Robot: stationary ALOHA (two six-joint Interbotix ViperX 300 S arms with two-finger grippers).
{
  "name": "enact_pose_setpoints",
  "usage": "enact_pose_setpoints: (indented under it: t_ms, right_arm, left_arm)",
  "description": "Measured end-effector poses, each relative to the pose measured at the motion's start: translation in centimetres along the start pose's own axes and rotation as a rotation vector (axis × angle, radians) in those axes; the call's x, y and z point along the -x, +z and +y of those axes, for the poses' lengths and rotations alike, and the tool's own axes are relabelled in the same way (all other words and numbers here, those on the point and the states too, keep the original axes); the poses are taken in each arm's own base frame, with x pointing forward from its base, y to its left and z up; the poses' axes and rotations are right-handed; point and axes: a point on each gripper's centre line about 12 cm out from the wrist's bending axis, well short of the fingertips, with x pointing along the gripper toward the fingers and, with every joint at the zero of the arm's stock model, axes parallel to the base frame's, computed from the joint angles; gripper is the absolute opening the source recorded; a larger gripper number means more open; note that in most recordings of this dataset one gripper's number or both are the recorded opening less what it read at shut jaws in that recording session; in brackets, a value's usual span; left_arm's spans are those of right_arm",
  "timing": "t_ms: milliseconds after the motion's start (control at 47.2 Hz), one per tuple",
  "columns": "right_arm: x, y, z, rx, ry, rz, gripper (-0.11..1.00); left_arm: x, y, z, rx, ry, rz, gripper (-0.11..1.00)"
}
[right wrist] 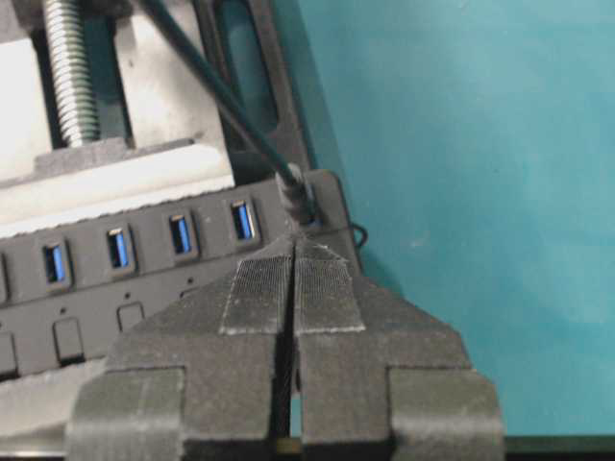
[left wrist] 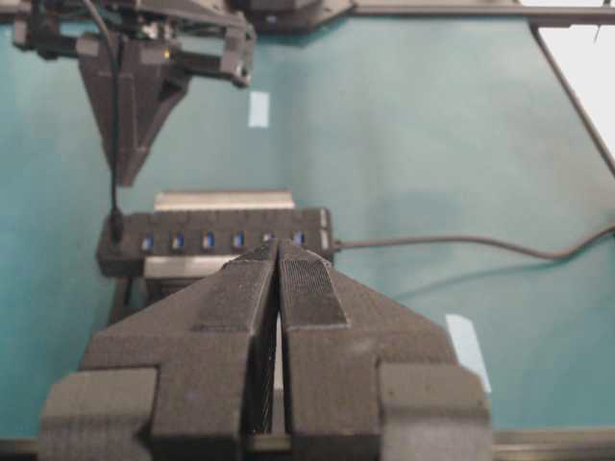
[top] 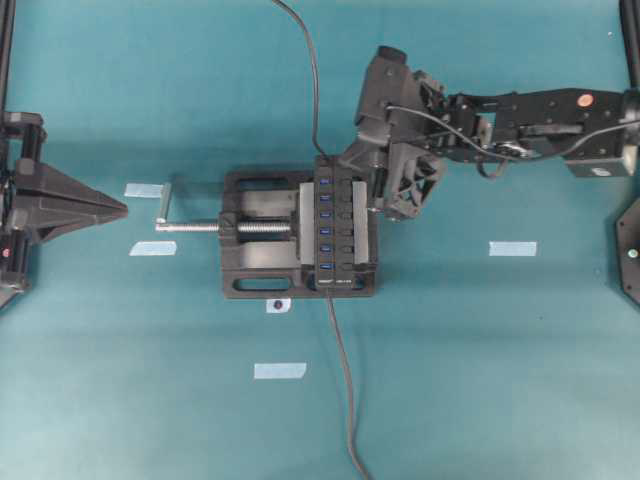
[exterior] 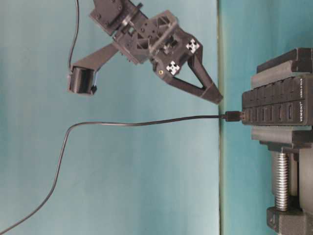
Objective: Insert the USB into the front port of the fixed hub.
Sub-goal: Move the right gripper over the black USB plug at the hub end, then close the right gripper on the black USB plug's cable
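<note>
- At the far left of the overhead view the left gripper [top: 120,209] is held well above the table by the frame edge, its two fingers pressed flat together with nothing between them; its own wrist view shows the pads [left wrist: 245,317] meeting along one seam.
- Just right of it, pale tape strips [top: 143,190] lie on the teal table [top: 500,380], with more lower down and at right.
- In the middle of the overhead view stands the black vise [top: 250,290], its silver screw [top: 195,227] and handle pointing left.
- Clamped in the vise's right side is the fixed hub [top: 340,225], a narrow black bar running up and down the frame with a column of blue ports [top: 326,212].
- The USB [exterior: 231,117] is in the end port of the hub; in the table-level view it is at centre right, plug against the hub's end, and its thin cable [exterior: 122,123] trails off to the lower left.
- In the overhead view that cable [top: 310,70] runs up to the top edge, while the hub's own cable [top: 343,390] leaves toward the bottom.
- Upper right of the overhead view, the right gripper [top: 352,155] reaches in from the right edge, fingers closed on each other and holding nothing.
- In the right wrist view its tips [right wrist: 293,252] sit just beside the seated plug [right wrist: 300,204], apart from it in the table-level view.
</note>
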Motion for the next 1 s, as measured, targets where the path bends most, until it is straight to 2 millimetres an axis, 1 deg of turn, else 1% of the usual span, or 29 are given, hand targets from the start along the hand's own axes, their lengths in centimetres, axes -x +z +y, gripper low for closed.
enact_pose_setpoints:
  t_ms: [339, 508, 572, 635, 826, 889, 910, 932, 995]
  right_arm:
    - [-0.04, 0.13, -0.12, 0.022, -0.002, -0.009, -0.03]
    - [-0.07, 0.21, -0.12, 0.041, -0.002, -0.009, 0.05]
    - [-0.10, 0.36, -0.12, 0.041, -0.002, -0.012, 0.12]
    - [-0.17, 0.45, -0.12, 0.042, -0.002, -0.012, 0.24]
    - [-0.37, 0.58, -0.12, 0.056, -0.003, -0.012, 0.77]
    - [-0.36, 0.70, -0.12, 0.070, -0.003, -0.015, 0.91]
    - [-0.41, 0.66, -0.12, 0.073, -0.003, -0.014, 0.93]
    - [-0.40, 0.73, -0.12, 0.078, -0.003, -0.015, 0.93]
    - [-0.42, 0.88, -0.12, 0.085, -0.003, -0.018, 0.86]
  left_arm:
    - [0.19, -0.24, 0.00, -0.002, 0.000, 0.017, 0.00]
    - [0.27, -0.24, 0.00, 0.000, 0.000, 0.018, 0.00]
    - [0.27, -0.42, 0.01, 0.000, 0.000, 0.029, 0.00]
    - [0.28, -0.48, 0.01, 0.000, 0.001, 0.038, 0.00]
    - [0.28, -0.71, 0.01, 0.000, 0.001, 0.054, 0.00]
    - [0.28, -0.62, 0.01, 0.000, 0.001, 0.051, 0.00]
    - [0.28, -0.64, 0.01, 0.000, 0.001, 0.052, 0.00]
    - [0.28, -0.71, 0.01, 0.000, 0.001, 0.054, 0.00]
    - [0.28, -0.71, 0.01, 0.000, 0.001, 0.054, 0.00]
